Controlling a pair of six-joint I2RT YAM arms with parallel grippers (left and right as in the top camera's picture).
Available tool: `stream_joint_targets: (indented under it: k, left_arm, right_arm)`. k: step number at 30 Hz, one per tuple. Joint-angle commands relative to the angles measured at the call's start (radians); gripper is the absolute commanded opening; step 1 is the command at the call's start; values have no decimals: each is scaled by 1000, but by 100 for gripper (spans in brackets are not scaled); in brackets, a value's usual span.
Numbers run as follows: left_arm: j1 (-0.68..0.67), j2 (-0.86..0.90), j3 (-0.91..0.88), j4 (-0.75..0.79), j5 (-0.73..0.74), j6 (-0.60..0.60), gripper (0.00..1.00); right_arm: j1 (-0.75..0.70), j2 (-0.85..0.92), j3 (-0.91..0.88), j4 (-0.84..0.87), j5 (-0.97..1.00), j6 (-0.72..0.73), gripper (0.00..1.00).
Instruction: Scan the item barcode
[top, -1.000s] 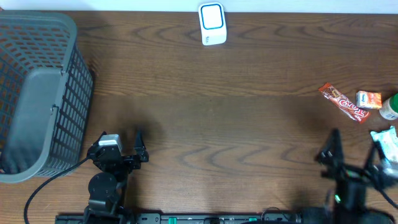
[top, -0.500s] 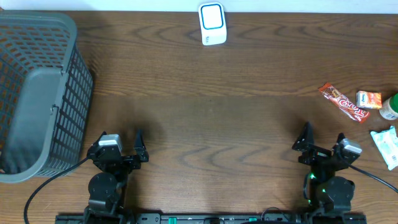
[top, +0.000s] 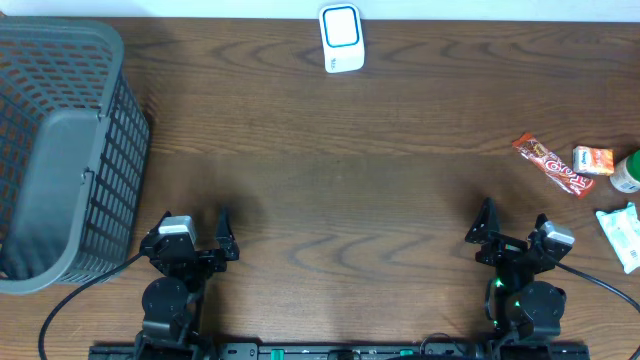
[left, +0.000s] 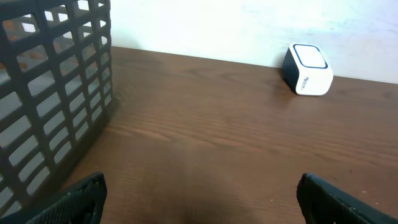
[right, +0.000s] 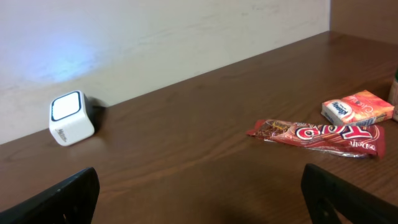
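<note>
The white scanner (top: 341, 38) with a blue-edged window stands at the table's far edge, also seen in the left wrist view (left: 308, 70) and the right wrist view (right: 70, 118). Items lie at the right: a red candy bar (top: 553, 166) (right: 320, 137), a small orange box (top: 592, 159) (right: 359, 109), a green-capped bottle (top: 628, 172) and a white-teal packet (top: 624, 232). My left gripper (top: 197, 232) (left: 200, 199) is open near the front edge, nothing between its fingers. My right gripper (top: 515, 228) (right: 199, 199) is open and empty, left of the items.
A dark grey plastic basket (top: 60, 150) (left: 50, 106) fills the left side, close to the left arm. Brown wooden table runs between the arms and the scanner. A pale wall rises behind the table's far edge.
The right arm has swung left from the right edge beside the packet and now faces the table's middle. The left arm has not moved.
</note>
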Motion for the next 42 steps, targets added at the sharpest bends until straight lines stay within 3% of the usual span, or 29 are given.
stream_joint_targets:
  k: [1, 42]
  left_arm:
    - [4, -7, -18, -24, -2, 16, 98]
    - [60, -7, -18, -24, -2, 16, 98]
  right_arm:
    - [2, -11, -6, 3, -5, 14, 99]
    - [2, -11, -5, 2, -5, 14, 99]
